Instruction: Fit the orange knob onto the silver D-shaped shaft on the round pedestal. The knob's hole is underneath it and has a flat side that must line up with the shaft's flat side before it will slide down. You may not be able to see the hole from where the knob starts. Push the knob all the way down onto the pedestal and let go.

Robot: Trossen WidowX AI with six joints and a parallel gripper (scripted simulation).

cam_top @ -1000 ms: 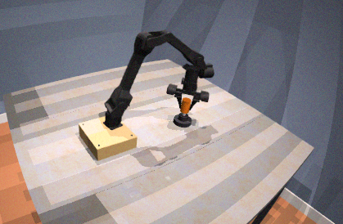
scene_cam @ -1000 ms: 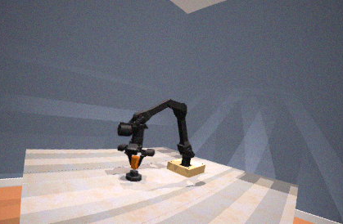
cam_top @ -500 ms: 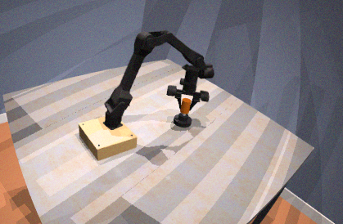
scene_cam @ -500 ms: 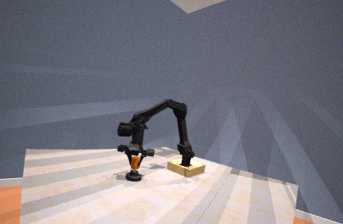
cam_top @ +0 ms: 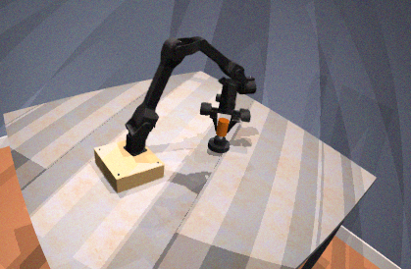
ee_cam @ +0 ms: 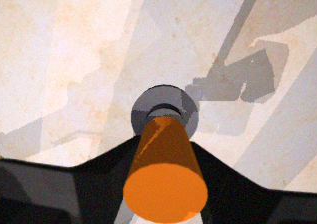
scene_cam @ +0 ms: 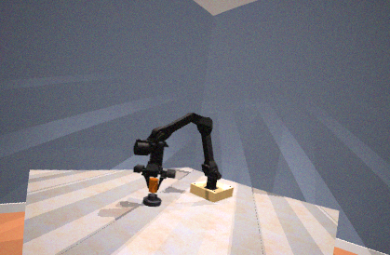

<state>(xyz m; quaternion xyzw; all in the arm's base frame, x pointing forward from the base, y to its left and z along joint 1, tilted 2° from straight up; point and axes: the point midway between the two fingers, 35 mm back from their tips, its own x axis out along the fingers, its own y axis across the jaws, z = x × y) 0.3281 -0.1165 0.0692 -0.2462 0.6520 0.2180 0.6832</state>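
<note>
The orange knob (cam_top: pixel 223 128) (scene_cam: pixel 153 185) (ee_cam: pixel 165 192) is upright between the fingers of my gripper (cam_top: pixel 223 129) (scene_cam: pixel 153 186) (ee_cam: pixel 164 143), which is shut on it. The round dark pedestal (cam_top: pixel 218 146) (scene_cam: pixel 152 202) (ee_cam: pixel 141 107) stands on the table directly under the knob. The knob's lower end is at or just above the pedestal's raised middle; whether they touch I cannot tell. The silver shaft, its flat side and the knob's hole are hidden.
The arm's wooden base block (cam_top: pixel 137 169) (scene_cam: pixel 211 191) stands on the striped table (cam_top: pixel 265 196) (scene_cam: pixel 168 233). The table's edges show in the top and exterior views. Shadows of the arm fall on the table around the pedestal.
</note>
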